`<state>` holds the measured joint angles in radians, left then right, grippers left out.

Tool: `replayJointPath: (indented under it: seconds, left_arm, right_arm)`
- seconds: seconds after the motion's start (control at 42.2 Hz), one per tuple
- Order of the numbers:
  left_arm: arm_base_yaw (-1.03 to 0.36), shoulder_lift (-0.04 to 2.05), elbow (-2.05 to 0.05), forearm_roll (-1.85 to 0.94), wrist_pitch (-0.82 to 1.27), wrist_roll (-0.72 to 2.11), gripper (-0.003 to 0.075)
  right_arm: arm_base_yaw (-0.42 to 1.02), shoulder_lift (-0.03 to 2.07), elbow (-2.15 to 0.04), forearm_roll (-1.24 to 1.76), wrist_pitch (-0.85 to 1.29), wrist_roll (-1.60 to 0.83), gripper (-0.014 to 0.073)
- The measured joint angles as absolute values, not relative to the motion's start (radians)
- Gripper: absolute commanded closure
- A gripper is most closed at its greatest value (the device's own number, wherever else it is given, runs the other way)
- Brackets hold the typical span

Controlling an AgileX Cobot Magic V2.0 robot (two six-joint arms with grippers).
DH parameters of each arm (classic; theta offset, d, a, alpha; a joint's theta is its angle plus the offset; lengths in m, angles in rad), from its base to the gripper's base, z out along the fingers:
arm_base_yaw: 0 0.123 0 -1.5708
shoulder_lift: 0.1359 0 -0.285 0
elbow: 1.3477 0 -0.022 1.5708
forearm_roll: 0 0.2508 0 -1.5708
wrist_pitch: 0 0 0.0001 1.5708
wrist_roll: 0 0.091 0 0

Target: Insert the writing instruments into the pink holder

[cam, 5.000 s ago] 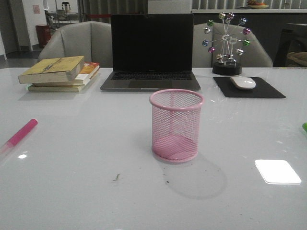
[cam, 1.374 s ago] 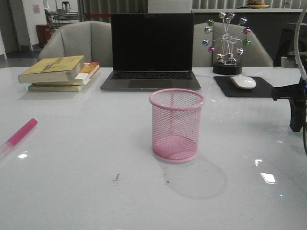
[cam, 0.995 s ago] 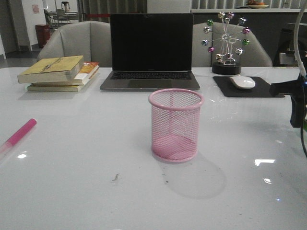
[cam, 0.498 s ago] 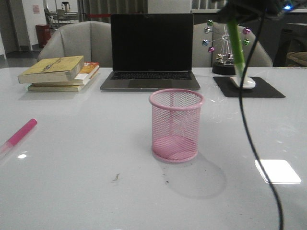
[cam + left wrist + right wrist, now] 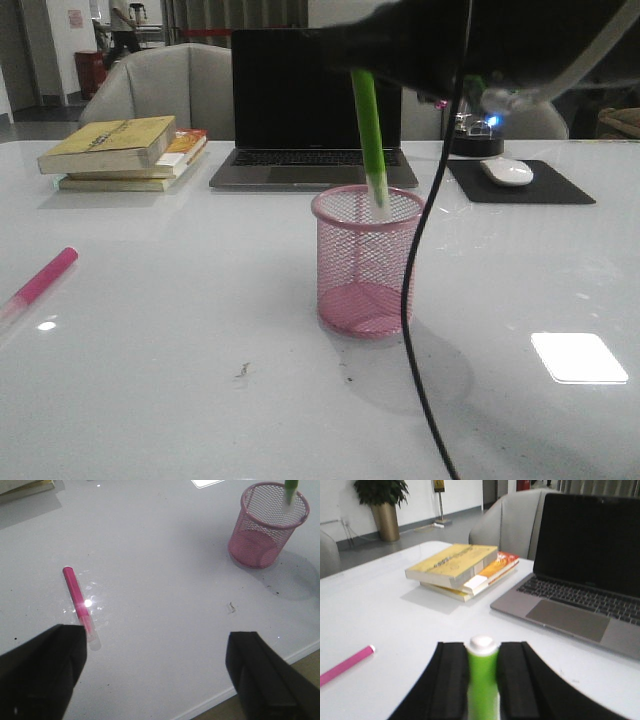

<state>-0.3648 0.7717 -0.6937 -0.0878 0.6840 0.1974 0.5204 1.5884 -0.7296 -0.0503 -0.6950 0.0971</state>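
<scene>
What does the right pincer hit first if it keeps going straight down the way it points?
Likely the pink mesh pen cup. The right pincer holds the green marker tip-down at the cup's rim, so the marker's whitish end would probably go into the cup and meet its base first. Depth over the opening is uncertain.

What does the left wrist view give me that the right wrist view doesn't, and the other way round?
Only the left wrist view shows the pink holder with the green pen's whitish tip at its mouth, and the open left gripper above bare table. Only the right wrist view shows the right gripper clamped on the green pen, plus the laptop. Both show the pink pen lying flat on the table.
</scene>
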Motion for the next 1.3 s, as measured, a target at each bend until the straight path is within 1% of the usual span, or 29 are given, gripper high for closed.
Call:
replayJointPath:
  seconds: [0.047,0.19,0.237,0.284,0.379,0.45,0.521,0.592,0.758,0.877,0.972,1.137,1.303]
  left_arm:
    - [-0.365,0.772,-0.694,-0.088,0.684,0.197,0.0106]
    - [-0.365,0.772,-0.694,-0.088,0.684,0.197,0.0106]
    - [-0.365,0.772,-0.694,-0.088,0.684,0.197,0.0106]
    - [-0.365,0.772,-0.694,-0.088,0.684,0.197,0.0106]
    - [-0.365,0.772,-0.694,-0.088,0.684,0.197,0.0106]
    - [-0.365,0.772,-0.694,-0.088,0.684,0.197,0.0106]
    - [-0.365,0.772,-0.694,-0.088,0.684,0.197,0.0106]
    - [-0.365,0.774,-0.694,-0.088,0.684,0.197,0.0106]
    - [-0.365,0.811,-0.694,-0.076,0.704,0.197,0.0106]
    - [-0.346,0.873,-0.696,-0.056,0.734,0.16,0.0106]
    - [-0.303,0.957,-0.717,-0.042,0.763,0.124,0.0106]
    - [-0.22,1.125,-0.792,-0.038,0.772,0.105,0.0106]
    - [-0.146,1.33,-0.907,-0.038,0.754,0.081,0.0106]
  right_arm:
    - [0.52,1.616,-0.73,-0.05,-0.695,0.097,0.0415]
    - [0.52,1.672,-0.73,-0.05,-0.666,0.097,0.0209]
    - [0.52,1.682,-0.73,-0.051,-0.655,0.097,0.0162]
    - [0.52,1.682,-0.73,-0.051,-0.644,0.098,0.0141]
    - [0.52,1.657,-0.73,-0.051,-0.603,0.098,0.0141]
    - [0.52,1.594,-0.73,-0.053,-0.541,0.098,0.0145]
    - [0.52,1.474,-0.73,-0.053,-0.441,0.098,0.0145]
    - [0.52,1.345,-0.73,-0.053,-0.298,0.098,0.0145]
    - [0.52,1.064,-0.73,-0.053,0.127,0.098,0.0145]
    - [0.52,0.926,-0.73,-0.053,0.387,0.098,0.0145]
    - [0.52,0.841,-0.728,-0.053,0.534,0.091,0.0145]
    - [0.52,0.768,-0.717,-0.049,0.675,0.053,0.0145]
    - [0.52,0.753,-0.717,-0.049,0.702,0.047,0.0145]
